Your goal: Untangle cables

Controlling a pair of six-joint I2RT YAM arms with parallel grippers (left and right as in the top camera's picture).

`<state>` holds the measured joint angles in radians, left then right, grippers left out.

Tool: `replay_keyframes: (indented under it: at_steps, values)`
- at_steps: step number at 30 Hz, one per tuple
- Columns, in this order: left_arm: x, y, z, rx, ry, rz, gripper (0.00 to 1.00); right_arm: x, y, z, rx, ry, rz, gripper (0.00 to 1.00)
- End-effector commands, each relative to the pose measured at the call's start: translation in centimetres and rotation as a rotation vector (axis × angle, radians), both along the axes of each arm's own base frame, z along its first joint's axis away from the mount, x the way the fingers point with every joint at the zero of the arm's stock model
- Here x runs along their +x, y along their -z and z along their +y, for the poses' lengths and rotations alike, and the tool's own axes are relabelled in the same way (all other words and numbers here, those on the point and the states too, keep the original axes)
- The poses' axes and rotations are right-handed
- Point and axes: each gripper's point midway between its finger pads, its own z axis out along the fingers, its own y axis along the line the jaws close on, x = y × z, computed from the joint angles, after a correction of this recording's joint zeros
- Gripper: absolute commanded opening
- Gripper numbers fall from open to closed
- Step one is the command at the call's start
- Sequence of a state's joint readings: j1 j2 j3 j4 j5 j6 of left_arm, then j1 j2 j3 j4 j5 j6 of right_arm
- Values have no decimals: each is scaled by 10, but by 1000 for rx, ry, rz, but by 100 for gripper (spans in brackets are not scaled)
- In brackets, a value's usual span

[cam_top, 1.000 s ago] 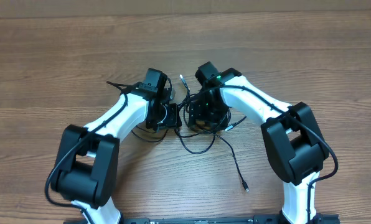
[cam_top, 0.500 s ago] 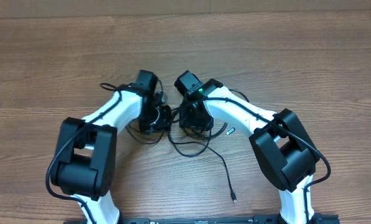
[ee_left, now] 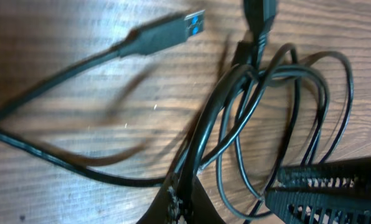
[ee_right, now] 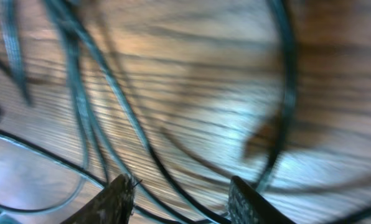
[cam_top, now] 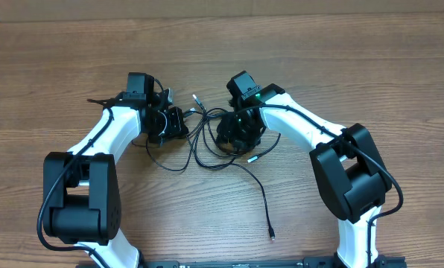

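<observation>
On grained wood table (cam_top: 356, 59): thin black looped cables (ee_left: 205, 130).

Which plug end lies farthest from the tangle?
The plug end lowest in the overhead view, on the single cable trailing away alone; the other ends lie beside the tangle.

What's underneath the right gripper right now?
Loose black cables cross the wooden table beneath the right gripper, whose fingers stand apart. Overhead, the gripper covers that spot, so how the strands cross there is hidden.
</observation>
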<state>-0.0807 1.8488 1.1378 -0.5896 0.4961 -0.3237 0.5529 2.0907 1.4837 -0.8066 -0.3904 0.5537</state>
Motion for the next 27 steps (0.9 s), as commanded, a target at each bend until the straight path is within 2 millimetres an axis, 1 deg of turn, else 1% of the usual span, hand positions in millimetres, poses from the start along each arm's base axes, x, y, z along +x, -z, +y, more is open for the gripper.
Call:
replay_keyframes:
  at_steps: [1,2,4,5,6,8,11,12,13,15,20,22,24,25,27]
  values:
    - [9,-13,1,14,37,-77,4,18,-17,20,38,-30,-131,45]
    - [9,-13,1,14,37,-77,4,22,-16,23,19,-32,-172,41]
    - [10,-13,1,15,36,-79,4,25,-12,23,-46,-15,-221,38]
    - [10,-13,2,16,35,-81,4,26,-10,23,-86,-2,-248,39]
    - [11,-13,4,23,29,-81,4,24,-10,31,-80,-17,-263,48]
    - [12,-12,8,30,19,-80,4,19,-10,41,-71,-43,-277,52]
    - [12,-12,9,30,16,-81,4,24,-7,34,-119,-26,-309,50]
    - [12,-12,9,30,16,-80,4,23,-4,34,-121,-27,-305,47]
    - [12,-12,9,31,16,-80,4,21,6,32,-122,-27,-303,47]
    - [12,-12,9,30,16,-80,4,18,15,32,-109,-26,-302,47]
    - [12,-12,9,30,18,-80,4,22,18,37,-77,-23,-332,46]
    - [12,-12,9,31,17,-79,4,21,25,36,-64,-21,-346,37]
    - [12,-12,9,31,17,-80,5,20,27,36,-66,-22,-343,25]
    - [12,-12,9,31,17,-80,5,20,27,36,-65,-22,-343,20]
    - [12,-12,9,34,16,-80,6,15,26,40,-36,-35,-322,16]
